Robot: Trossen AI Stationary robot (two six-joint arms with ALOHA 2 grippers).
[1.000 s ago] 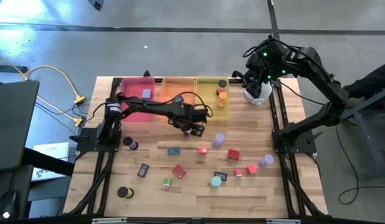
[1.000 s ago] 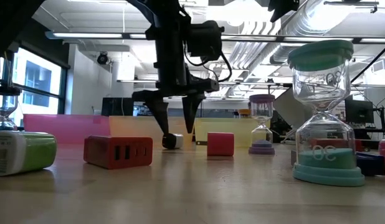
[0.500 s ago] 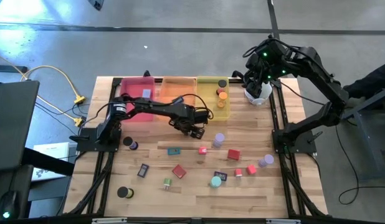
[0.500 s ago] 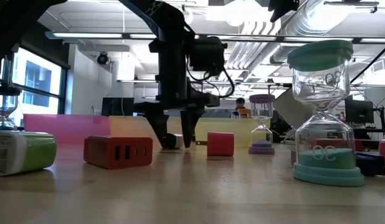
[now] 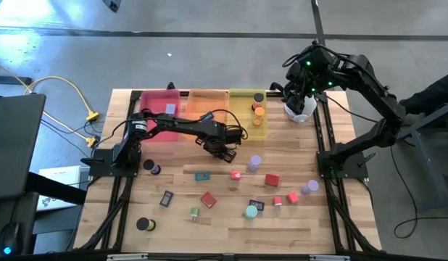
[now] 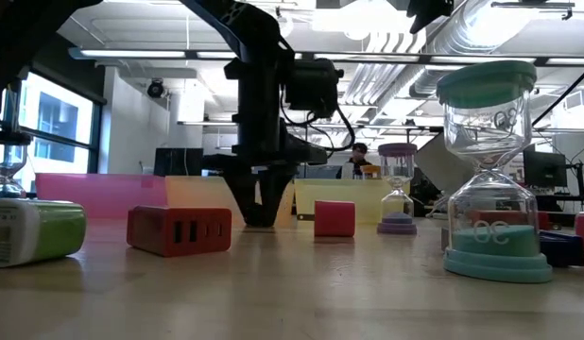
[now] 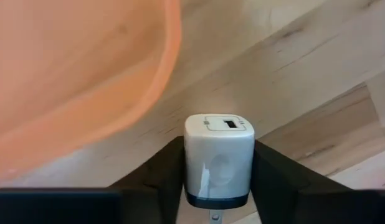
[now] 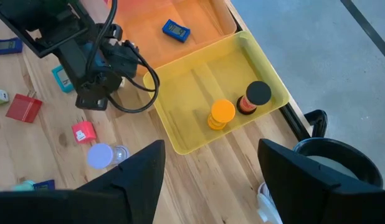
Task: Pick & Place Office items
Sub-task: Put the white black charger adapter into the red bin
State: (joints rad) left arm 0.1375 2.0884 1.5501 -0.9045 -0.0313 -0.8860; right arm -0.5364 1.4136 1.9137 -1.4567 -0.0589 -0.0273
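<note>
A small white charger block (image 7: 217,158) with a dark base lies on the wooden table just off the orange tray's (image 5: 209,107) near corner. My left gripper (image 5: 225,150) stands over it pointing down, shut on it; in the low view its fingers (image 6: 259,210) hide the block. My right gripper (image 8: 211,180) hangs high over the table's far right corner, open and holding nothing. Other office items lie scattered on the near half: a red cube (image 5: 272,180), a purple hourglass (image 5: 255,161), a teal piece (image 5: 202,175). My left gripper pinches the white charger block by its two opposite sides (image 7: 191,163) between its two fingers. The fingers come from above, pointing down. The block lies on the table, its end with the port (image 7: 230,123) pointing away from the dark base.
Pink (image 5: 160,109), orange and yellow (image 5: 247,109) trays line the far edge; the yellow tray holds an orange (image 8: 222,112) and a black cylinder (image 8: 258,93), the orange tray a blue piece (image 8: 175,28). A white rounded device (image 5: 300,110) stands at the far right.
My left gripper has sunk to the table with its fingers on either side of the white charger block, then shut on it. The block has stayed where it lay.
</note>
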